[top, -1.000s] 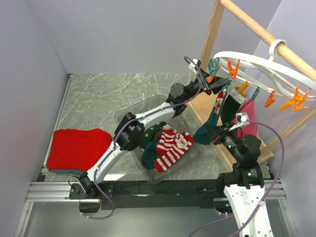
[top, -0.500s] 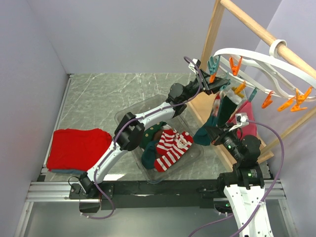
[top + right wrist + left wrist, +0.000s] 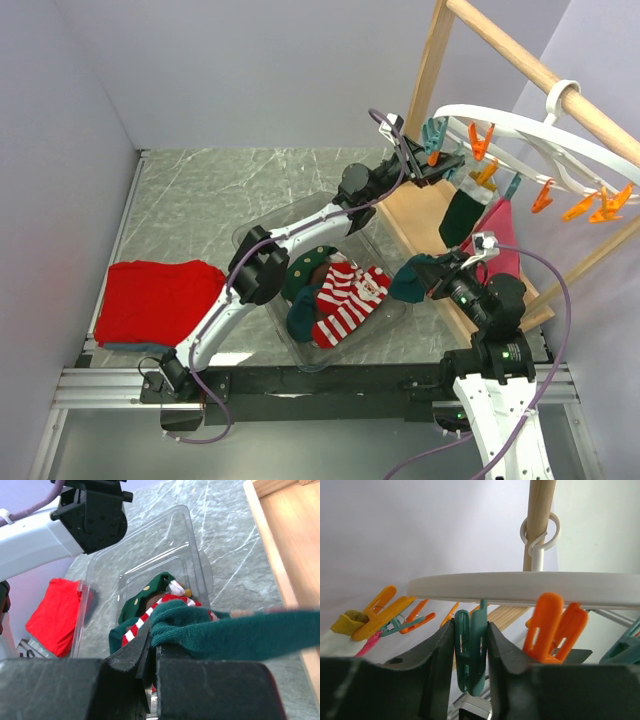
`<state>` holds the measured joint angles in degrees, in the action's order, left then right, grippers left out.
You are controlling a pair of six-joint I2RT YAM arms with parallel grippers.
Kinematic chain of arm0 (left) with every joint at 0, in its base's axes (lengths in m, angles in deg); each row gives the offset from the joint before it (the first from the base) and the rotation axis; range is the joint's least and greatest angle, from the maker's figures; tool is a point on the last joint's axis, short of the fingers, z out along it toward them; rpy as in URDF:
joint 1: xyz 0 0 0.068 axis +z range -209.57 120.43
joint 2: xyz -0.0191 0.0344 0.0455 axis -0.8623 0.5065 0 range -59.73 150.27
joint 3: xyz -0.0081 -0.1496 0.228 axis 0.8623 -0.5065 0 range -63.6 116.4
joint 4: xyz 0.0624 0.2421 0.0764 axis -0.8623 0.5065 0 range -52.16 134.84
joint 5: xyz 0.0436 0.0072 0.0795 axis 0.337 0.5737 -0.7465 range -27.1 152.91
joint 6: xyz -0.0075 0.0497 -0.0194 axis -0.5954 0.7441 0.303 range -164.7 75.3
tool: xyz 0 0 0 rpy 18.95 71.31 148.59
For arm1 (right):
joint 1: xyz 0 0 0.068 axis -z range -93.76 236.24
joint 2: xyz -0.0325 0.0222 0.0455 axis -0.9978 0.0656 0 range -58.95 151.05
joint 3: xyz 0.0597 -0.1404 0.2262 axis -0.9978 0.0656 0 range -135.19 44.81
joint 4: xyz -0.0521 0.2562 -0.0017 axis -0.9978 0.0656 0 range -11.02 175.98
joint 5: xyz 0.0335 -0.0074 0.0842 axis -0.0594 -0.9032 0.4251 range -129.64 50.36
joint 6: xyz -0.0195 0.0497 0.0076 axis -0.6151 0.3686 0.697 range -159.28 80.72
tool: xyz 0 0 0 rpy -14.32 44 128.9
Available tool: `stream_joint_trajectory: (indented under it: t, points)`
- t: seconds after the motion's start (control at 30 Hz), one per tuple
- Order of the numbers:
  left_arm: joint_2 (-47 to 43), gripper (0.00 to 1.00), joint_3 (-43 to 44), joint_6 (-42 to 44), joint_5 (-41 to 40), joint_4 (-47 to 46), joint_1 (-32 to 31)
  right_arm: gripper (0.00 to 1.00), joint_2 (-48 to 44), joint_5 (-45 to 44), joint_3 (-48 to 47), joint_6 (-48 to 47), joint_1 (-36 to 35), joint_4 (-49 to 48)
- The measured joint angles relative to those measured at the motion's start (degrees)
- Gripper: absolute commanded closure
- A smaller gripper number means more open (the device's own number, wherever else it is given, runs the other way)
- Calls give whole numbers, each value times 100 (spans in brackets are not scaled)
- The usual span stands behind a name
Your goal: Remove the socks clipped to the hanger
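Observation:
The white ring hanger [image 3: 520, 125] hangs by its hook from the wooden rail, with orange and teal pegs along its rim. In the left wrist view its rim [image 3: 520, 585] runs across above my fingers. My left gripper [image 3: 440, 165] [image 3: 471, 630] is raised to the rim and shut on a teal peg [image 3: 472, 655]. My right gripper [image 3: 437, 278] [image 3: 154, 640] is shut on the toe of a dark green sock [image 3: 462, 215] [image 3: 225, 635] that has come off the hanger. A pink sock [image 3: 503, 235] hangs behind it.
A clear plastic bin [image 3: 260, 230] [image 3: 150, 545] below holds a red-and-white striped sock [image 3: 350, 300] and a green dotted sock [image 3: 145, 592]. A folded red cloth [image 3: 155, 300] lies at the left. The wooden rail frame [image 3: 520, 60] and its base board [image 3: 295, 540] stand at the right.
The green sock in my right gripper has come off the hanger. The hanger ring has swung, and its pegs have shifted. My left gripper stays at the rim.

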<state>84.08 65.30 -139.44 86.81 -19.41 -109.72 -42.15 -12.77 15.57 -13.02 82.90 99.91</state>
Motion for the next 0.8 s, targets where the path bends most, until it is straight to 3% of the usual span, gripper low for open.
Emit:
stream_joint_trajectory:
  t: [0.2,0.6,0.8]
  points:
    - [-391,35,-385,393,216,321,9,100,192,197,92,118,0,-177]
    - [-2304,29,-2337,2483,455,2004,144,100,555,474,295,271,-35,-577]
    - [-2726,26,-3071,3003,476,2363,374,100,730,487,352,376,-219,-807]
